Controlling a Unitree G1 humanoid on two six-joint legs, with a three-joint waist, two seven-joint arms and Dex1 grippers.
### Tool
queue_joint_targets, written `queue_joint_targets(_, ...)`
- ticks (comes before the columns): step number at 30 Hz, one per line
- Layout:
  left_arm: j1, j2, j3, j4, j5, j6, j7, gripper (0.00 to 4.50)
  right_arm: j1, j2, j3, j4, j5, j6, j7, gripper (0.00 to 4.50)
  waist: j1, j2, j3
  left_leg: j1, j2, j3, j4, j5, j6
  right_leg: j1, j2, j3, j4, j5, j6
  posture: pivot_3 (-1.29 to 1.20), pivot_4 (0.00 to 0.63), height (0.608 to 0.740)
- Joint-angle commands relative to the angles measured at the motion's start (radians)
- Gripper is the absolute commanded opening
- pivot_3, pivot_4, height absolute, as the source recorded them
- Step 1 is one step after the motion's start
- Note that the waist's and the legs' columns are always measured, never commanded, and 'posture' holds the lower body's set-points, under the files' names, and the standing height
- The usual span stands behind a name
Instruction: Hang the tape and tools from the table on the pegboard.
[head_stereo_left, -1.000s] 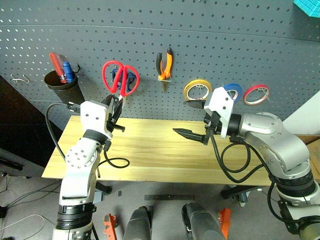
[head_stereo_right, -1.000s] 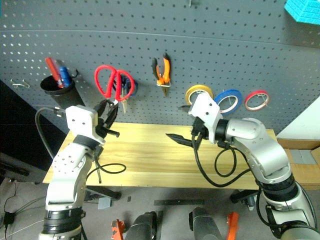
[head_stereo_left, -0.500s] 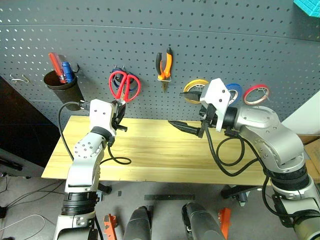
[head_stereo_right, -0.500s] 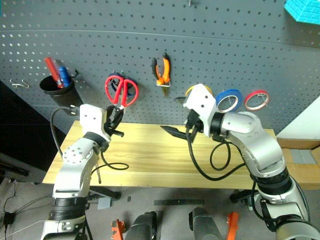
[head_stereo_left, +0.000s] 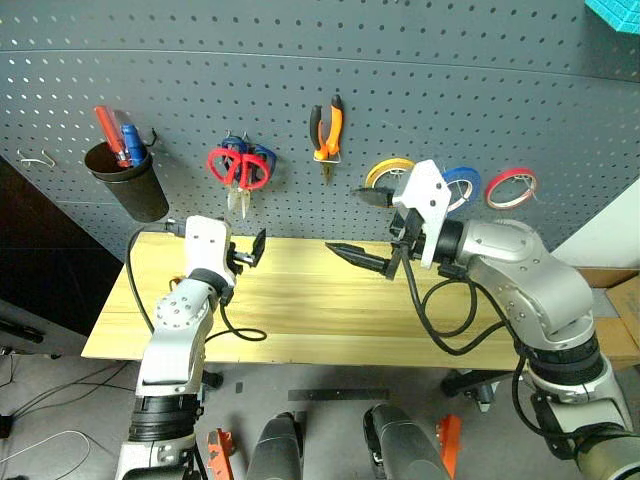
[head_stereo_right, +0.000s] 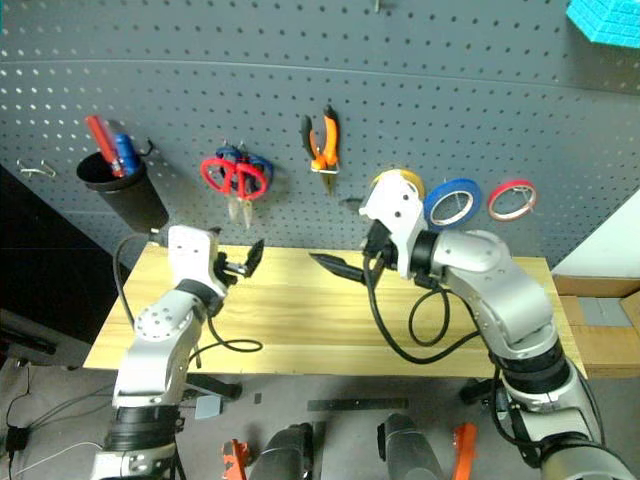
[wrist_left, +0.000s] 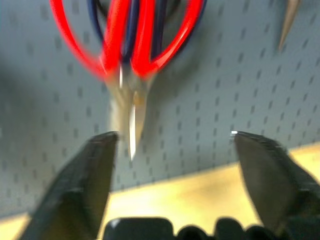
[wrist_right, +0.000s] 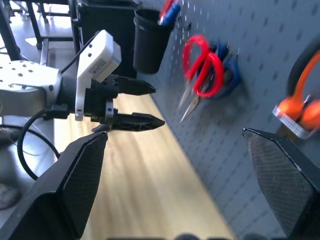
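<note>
red-handled scissors (head_stereo_left: 240, 170) hanging on pegboard (head_stereo_left: 420, 90); left end effector (head_stereo_left: 247, 254) gaping wide below them, right end effector (head_stereo_left: 362, 228) gaping wide over tabletop (head_stereo_left: 300, 310).

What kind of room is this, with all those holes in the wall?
Probably a workshop or tool corner. The dark pegboard holds red-handled scissors, pliers and rolls of tape on hooks, and a wooden table stands in front of it like a workbench.
</note>
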Motion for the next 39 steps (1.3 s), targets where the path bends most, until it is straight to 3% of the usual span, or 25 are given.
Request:
queue_joint_targets(1, 0.039, -0.028, 0.049, -0.042, -0.036, 0.098, 0.046, 4.48, 0.047, 0.045, 0.051, -0.055, 0.017, 0.098, -0.067, 4.50, 0.000, 0.001, 0.001, 0.000, 0.000, 0.000, 0.000, 0.000, 0.000, 0.000, 0.000, 0.000, 0.000, 0.000, 0.000, -0.08, 0.245, 0.740)
queue_joint_targets(8, 0.026, -0.009, 0.241, 0.018, -0.107, 0.339, 0.155, 4.48, 0.039, 0.266, 0.091, -0.025, 0.014, 0.389, -0.282, 4.50, -0.003, 0.002, 0.019, 0.001, 0.001, -0.001, 0.000, 0.000, 0.000, 0.000, 0.001, 0.000, 0.001, -0.001, 0.001, -0.06, 0.300, 0.740)
queue_joint_targets(16, -0.070, 0.045, 0.405, 0.159, -0.169, 0.469, 0.227, 4.48, -0.082, 0.425, 0.100, 0.098, -0.011, 0.461, -0.369, 4.50, 0.002, 0.001, 0.058, -0.001, 0.001, -0.002, 0.000, 0.000, 0.000, -0.001, 0.001, -0.002, 0.001, 0.000, 0.000, -0.05, 0.345, 0.740)
queue_joint_targets(22, -0.195, 0.098, 0.440, 0.413, -0.191, 0.476, 0.236, 4.48, -0.144, 0.452, 0.134, 0.163, -0.024, 0.436, -0.370, 4.50, 0.002, 0.000, 0.078, -0.002, 0.000, -0.003, 0.000, 0.000, 0.000, -0.003, 0.000, -0.004, 0.000, 0.000, 0.000, -0.05, 0.354, 0.740)
queue_joint_targets(29, -0.299, 0.146, 0.397, 0.658, -0.170, 0.414, 0.211, 4.48, -0.164, 0.451, 0.158, 0.157, -0.023, 0.433, -0.363, 4.50, 0.000, 0.000, 0.081, -0.007, 0.000, -0.004, 0.000, 0.000, 0.000, -0.006, -0.001, -0.005, 0.000, 0.000, 0.000, -0.08, 0.355, 0.740)
queue_joint_targets(32, -0.321, 0.158, 0.385, 0.724, -0.164, 0.382, 0.207, 3.94, -0.169, 0.458, 0.163, 0.154, -0.019, 0.436, -0.361, 4.50, -0.001, 0.000, 0.082, -0.007, 0.001, -0.004, -0.001, 0.000, 0.000, -0.007, -0.001, -0.005, 0.000, 0.000, 0.000, -0.08, 0.352, 0.740)
queue_joint_targets(39, -0.294, 0.160, 0.376, 0.697, -0.179, 0.360, 0.202, 1.45, -0.175, 0.457, 0.159, 0.166, -0.022, 0.420, -0.358, 4.50, -0.002, 0.000, 0.082, -0.007, 0.001, -0.004, -0.001, 0.000, -0.001, -0.007, -0.002, -0.005, 0.000, 0.000, 0.000, -0.08, 0.328, 0.740)
